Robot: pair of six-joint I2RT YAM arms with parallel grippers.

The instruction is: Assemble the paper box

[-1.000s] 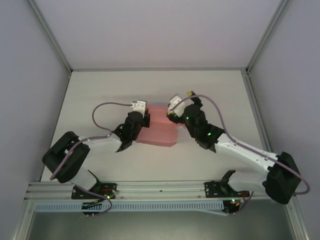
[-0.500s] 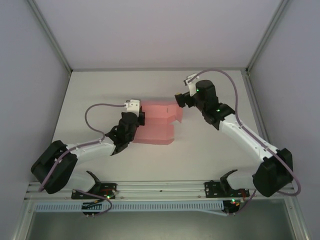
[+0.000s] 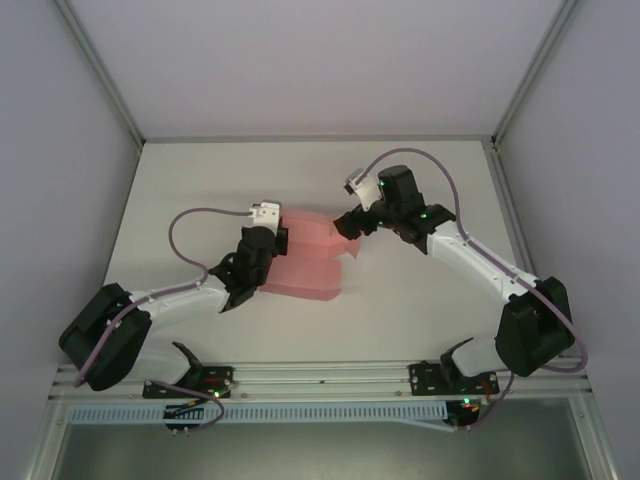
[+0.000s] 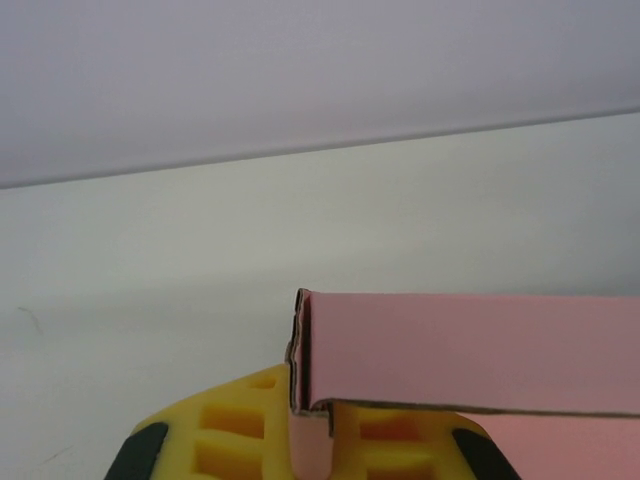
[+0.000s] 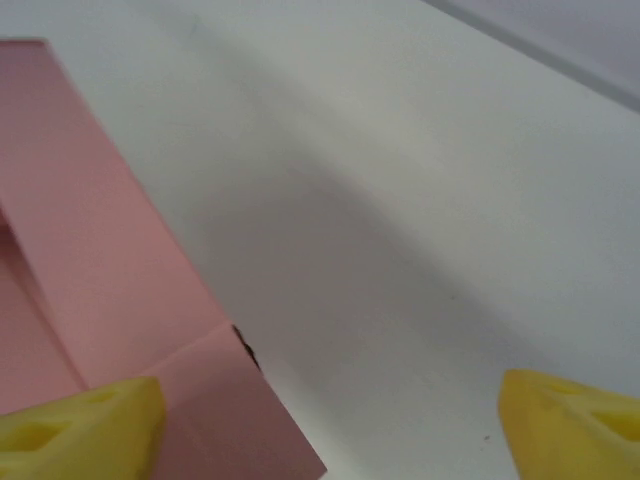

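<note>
- Centre of the white table (image 3: 200,180): the paper box (image 3: 312,262) lies between the 2 arms as a salmon-pink, part-folded piece of card. Its near part is flat on the surface and its far part is raised.
- The left gripper (image 3: 272,243) sits at the box's left edge, with the arm reaching in from the lower left.
- In the left wrist view, the 2 yellow fingers (image 4: 225,440) are pressed together on a strip of pink card that drops down between them. That is a pinch on the box.
- Right above that pinch, a wall of the card stands upright and runs off to the right of the view. Its corner edge looks slightly ragged.
- The right gripper (image 3: 347,226) is at the box's far right corner, with the arm stretched in from the right side.
- In the right wrist view the yellow fingertips (image 5: 85,430) are spread wide apart. 1 is over the pink card on the left of the view, and the other is over bare table on the right.
- I cannot tell whether that left fingertip touches the card. Nothing is held between the 2.
- In that same view a folded pink flap shows a crease and a small dark nick at its edge, next to the white surface.
</note>
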